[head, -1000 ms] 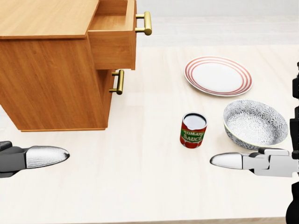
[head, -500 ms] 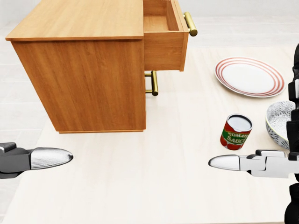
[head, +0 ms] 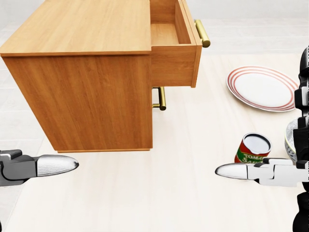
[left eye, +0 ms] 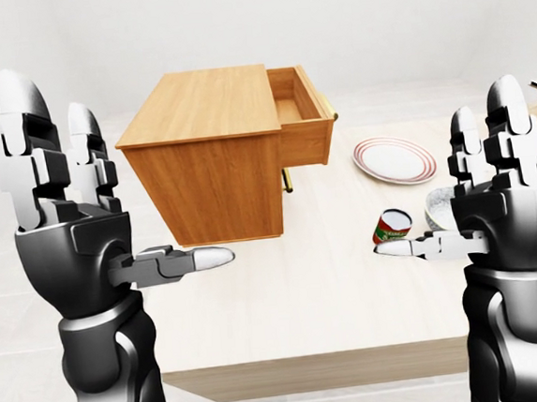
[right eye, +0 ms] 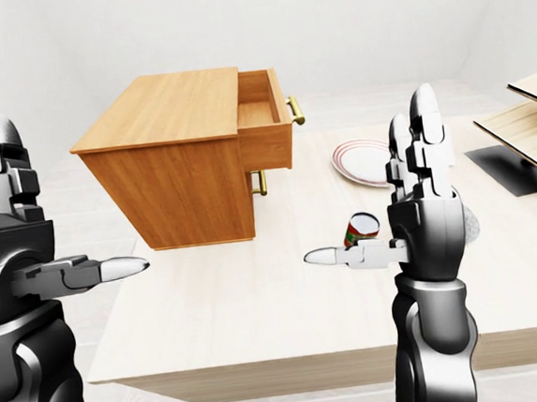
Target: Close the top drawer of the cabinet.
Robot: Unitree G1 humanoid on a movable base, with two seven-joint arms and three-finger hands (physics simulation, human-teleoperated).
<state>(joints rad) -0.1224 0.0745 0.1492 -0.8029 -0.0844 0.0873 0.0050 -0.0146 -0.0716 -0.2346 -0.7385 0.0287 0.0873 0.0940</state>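
Note:
A wooden cabinet (head: 82,92) stands on the pale table at the upper left of the head view. Its top drawer (head: 175,65) is pulled out to the right and looks empty inside, with a brass handle (head: 203,33) on its front. The lower drawer's handle (head: 161,98) shows beneath it. My left hand (left eye: 90,207) is open, fingers upright, held over the table's left edge below the cabinet. My right hand (left eye: 479,192) is open too, fingers upright, well right of and below the drawer. Neither hand touches the cabinet.
A tomato sauce can (head: 252,148) stands by my right thumb. A red-rimmed plate (head: 263,88) lies right of the drawer. A patterned bowl (head: 290,140) shows at the right edge. Wooden panels and a dark slab (right eye: 519,156) lie far right. The table's near edge (left eye: 312,371) is close.
The whole picture has shifted: the camera moved left and closer, so cabinet, can and plate slid right and the cabinet looks larger. Both hands keep the same open pose.

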